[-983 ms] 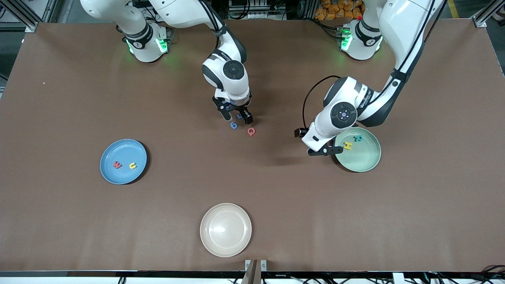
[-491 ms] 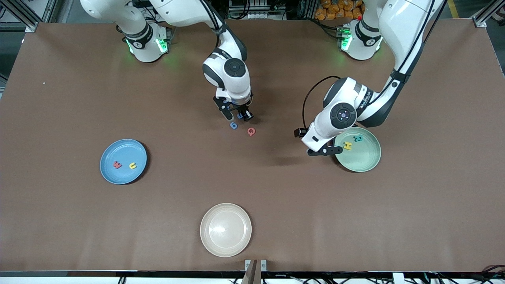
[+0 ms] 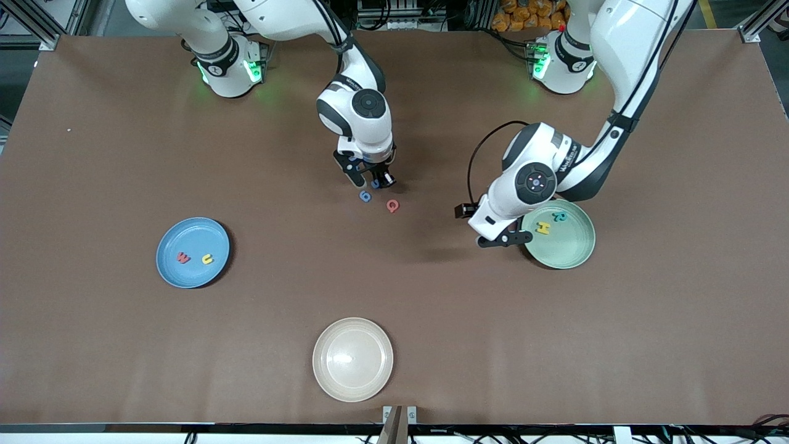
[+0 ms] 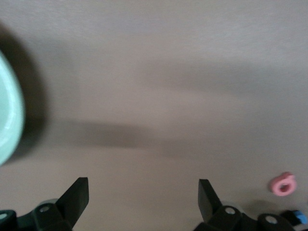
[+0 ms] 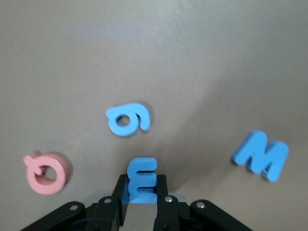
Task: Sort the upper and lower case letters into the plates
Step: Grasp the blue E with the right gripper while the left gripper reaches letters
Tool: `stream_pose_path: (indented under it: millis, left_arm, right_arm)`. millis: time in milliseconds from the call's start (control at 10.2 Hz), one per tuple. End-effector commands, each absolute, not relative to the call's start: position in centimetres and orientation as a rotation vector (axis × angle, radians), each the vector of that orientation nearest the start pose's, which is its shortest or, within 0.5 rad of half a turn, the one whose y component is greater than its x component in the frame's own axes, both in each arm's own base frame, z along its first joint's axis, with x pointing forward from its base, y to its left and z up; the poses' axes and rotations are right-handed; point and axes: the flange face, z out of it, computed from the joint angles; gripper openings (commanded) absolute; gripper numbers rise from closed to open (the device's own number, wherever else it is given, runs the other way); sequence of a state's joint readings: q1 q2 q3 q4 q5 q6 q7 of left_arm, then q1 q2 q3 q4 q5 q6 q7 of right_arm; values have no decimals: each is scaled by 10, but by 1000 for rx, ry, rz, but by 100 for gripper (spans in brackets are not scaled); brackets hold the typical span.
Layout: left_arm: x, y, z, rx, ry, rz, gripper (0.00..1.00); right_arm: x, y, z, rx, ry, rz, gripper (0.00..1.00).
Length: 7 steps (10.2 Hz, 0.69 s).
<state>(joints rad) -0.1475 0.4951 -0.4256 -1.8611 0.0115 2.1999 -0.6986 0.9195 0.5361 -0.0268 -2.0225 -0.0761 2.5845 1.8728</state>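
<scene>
Right hand (image 5: 142,199) clamped on blue "E" (image 5: 142,180), lying flat between the fingers, down at the desk (image 3: 123,339) mid-desk. Blue "g" (image 3: 365,196) and red "Q" (image 3: 392,205) flat just beside, nearer the front camera; blue "M" (image 5: 260,155) flat close by. Left hand (image 3: 500,237) spread apart, empty, waiting at mint plate (image 3: 570,256) rim; yellow "H" (image 3: 543,227), teal "R" (image 3: 560,216) inside. Blue plate (image 3: 185,237): red "w" (image 3: 183,257), yellow "u" (image 3: 207,259).

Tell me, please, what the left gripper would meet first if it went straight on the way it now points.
The left gripper hangs open beside the mint green plate, pointing down. Its wrist view shows only bare brown table between the fingers, so it would probably meet the tabletop first, though the height is hard to judge.
</scene>
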Motion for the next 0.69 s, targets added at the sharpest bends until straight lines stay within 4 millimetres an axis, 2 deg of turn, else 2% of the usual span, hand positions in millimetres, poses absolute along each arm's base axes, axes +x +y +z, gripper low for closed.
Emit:
stream_pose_path:
  millis: [0, 197, 295, 393, 491, 590]
  left_arm:
    - [532, -378, 265, -3214, -312, 351, 100]
    - [524, -406, 254, -3209, -312, 364, 100]
    - [514, -420, 248, -3193, -289, 360, 100]
    - [498, -438, 238, -3151, -263, 307, 100]
    - [492, -453, 232, -3119, -296, 246, 100]
    - [482, -478, 231, -3112, -303, 193, 100]
  right_arm:
    - [416, 443, 208, -2862, 1315, -197, 0]
    - [456, 425, 238, -2898, 1238, -232, 0]
    - [478, 418, 254, -2928, 1216, -247, 0]
    - [500, 401, 266, -2960, 1202, -251, 0]
    - [519, 379, 272, -2999, 1172, -241, 0]
    - [540, 351, 284, -3026, 1153, -234, 0]
